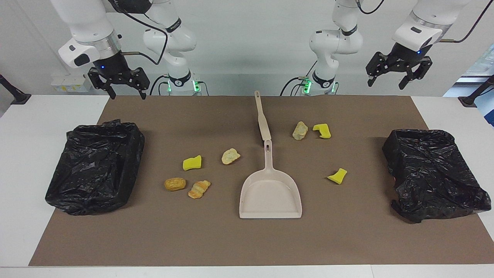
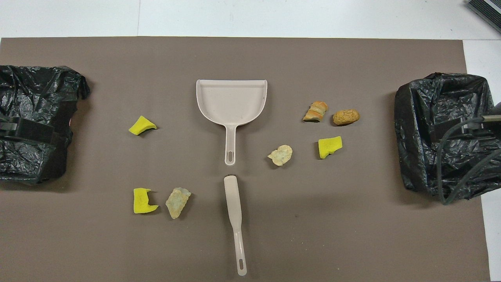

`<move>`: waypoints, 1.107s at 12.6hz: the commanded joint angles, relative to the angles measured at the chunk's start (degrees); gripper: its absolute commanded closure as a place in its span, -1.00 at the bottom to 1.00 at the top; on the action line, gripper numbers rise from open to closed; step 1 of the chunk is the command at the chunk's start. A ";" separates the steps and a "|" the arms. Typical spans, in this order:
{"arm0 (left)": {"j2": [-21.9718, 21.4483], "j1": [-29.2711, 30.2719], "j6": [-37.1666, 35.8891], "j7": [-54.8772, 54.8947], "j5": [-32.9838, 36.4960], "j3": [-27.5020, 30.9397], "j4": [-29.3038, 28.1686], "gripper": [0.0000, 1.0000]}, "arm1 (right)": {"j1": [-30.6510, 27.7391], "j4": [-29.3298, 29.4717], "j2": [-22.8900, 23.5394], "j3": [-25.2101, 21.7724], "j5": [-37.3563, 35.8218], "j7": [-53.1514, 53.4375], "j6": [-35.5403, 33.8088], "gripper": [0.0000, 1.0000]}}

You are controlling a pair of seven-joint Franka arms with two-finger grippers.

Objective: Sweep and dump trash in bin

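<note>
mat (image 1: pixel 247 239): brown sheet covering most of the table, fills the middle of both views.
bins: two black-bagged bins, one (image 1: pixel 94 166) at mid-left of the facing view, the other (image 1: pixel 434 173) at mid-right; both on the mat's ends.
dustpan (image 1: pixel 270 193): beige, centre of facing view, mouth toward the lower edge, handle pointing up-frame.
brush (image 1: pixel 262 116): beige, slim, upper centre, in line with the dustpan handle, tip just short of it.
trash, right-arm end: yellow sponge chunk (image 1: pixel 192 163), pale pastry (image 1: pixel 230 156), brown bun (image 1: pixel 175 183), croissant bit (image 1: pixel 199 189); clustered left of centre in the facing view, between dustpan and bin.
trash, left-arm end: pale pastry (image 1: pixel 300 130) touching-close to yellow sponge (image 1: pixel 322 131), upper right of centre; a lone sponge wedge (image 1: pixel 337 176) lower, right of the dustpan.
right gripper (image 1: pixel 123 93): upper left of facing view, raised over the mat's top edge, fingers apart, nothing held; trash cluster lies well below and right of it in frame.
left gripper (image 1: pixel 386 82): upper right of facing view, raised, fingers apart, nothing held; nearest trash well apart, down-left in frame.
</note>
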 commanded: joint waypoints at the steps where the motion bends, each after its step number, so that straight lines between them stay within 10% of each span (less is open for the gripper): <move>1: 0.01 0.39 -1.45 0.34 0.60 -0.31 0.72 -1.00 | 0.03 -0.29 0.03 0.34 0.53 0.71 0.13 -1.00; 14: -6.48 -2.32 3.73 -0.27 -0.63 -1.10 -10.77 -1.00 | 11.97 2.26 13.73 0.78 3.16 14.22 11.98 -1.00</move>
